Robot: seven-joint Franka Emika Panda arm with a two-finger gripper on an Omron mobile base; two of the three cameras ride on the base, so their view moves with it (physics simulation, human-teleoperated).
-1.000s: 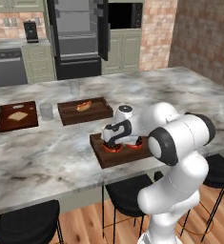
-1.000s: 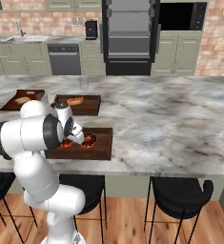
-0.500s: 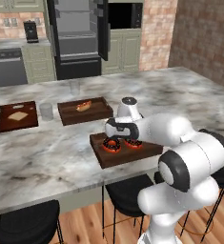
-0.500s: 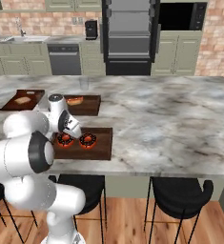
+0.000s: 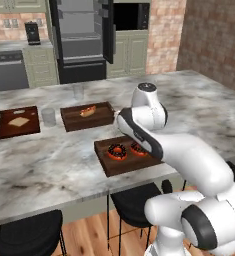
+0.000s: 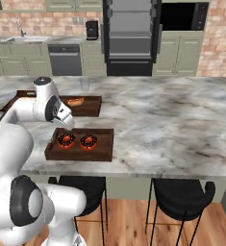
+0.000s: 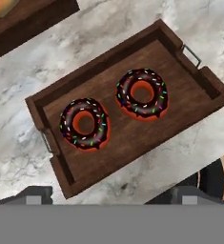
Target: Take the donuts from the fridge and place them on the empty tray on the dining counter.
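Two donuts with chocolate icing and sprinkles lie side by side in the dark wooden tray (image 7: 51, 90), apart from each other: one donut (image 7: 85, 124) and the other donut (image 7: 142, 93). The same donuts (image 5: 117, 151) (image 6: 88, 141) and tray (image 5: 101, 162) (image 6: 78, 153) sit near the front edge of the marble dining counter (image 5: 49, 160) (image 6: 172, 120). My gripper (image 7: 112, 196) hovers above the tray, open and holding nothing. The black fridge (image 5: 81, 40) (image 6: 131, 36) stands at the back with its doors open.
Behind the donut tray is a like tray (image 5: 71, 122) with a hot dog (image 5: 87, 110). A cutting board (image 5: 18, 121) and a glass (image 5: 48, 116) lie to the left. Black stools (image 5: 134, 200) (image 6: 182, 194) stand under the counter's front edge.
My hand has lifted up off the tray and its jaws have spread wider. Both donuts stay in the tray.
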